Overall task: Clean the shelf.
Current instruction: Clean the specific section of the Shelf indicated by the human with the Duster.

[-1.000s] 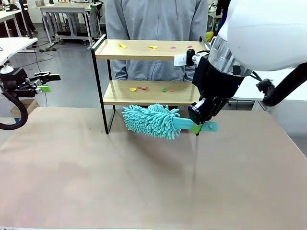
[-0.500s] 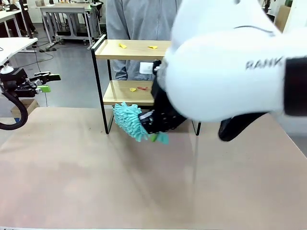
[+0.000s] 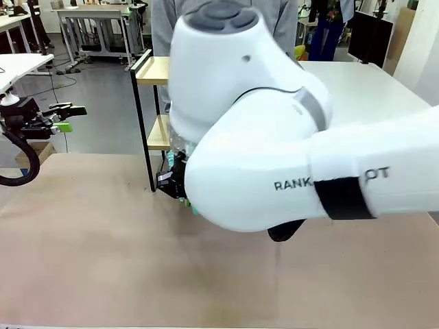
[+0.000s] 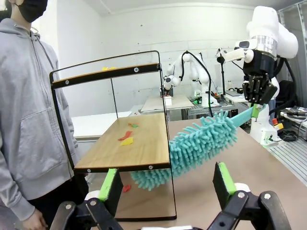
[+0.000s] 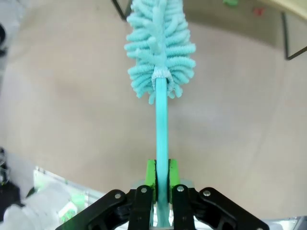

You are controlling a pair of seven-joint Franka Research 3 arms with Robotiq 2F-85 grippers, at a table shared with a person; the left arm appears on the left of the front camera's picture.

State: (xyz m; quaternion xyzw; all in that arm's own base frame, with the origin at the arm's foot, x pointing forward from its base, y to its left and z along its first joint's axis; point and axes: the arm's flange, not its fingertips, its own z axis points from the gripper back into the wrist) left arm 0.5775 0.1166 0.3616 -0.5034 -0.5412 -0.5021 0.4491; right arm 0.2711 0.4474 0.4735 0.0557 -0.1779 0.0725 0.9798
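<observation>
The two-tier shelf (image 4: pixel 144 151), pale wooden boards in a thin black frame, stands at the table's (image 3: pixel 103 260) far side, coloured scraps (image 4: pixel 125 139) strewn on its lower board. The right gripper (image 5: pixel 162 173) pinches a teal duster (image 4: pixel 196 146) by its handle, the fluffy head at that board's edge. The left gripper (image 4: pixel 165 179) hangs spread wide.

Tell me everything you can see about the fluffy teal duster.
The duster has a fluffy teal head of soft chenille-like strands on a flat teal handle that looks like plastic. The right gripper is shut on the handle's end. The duster slants downward from the gripper, and its tip sits just under the edge of the lower board of the shelf. I can't tell whether they touch.
</observation>
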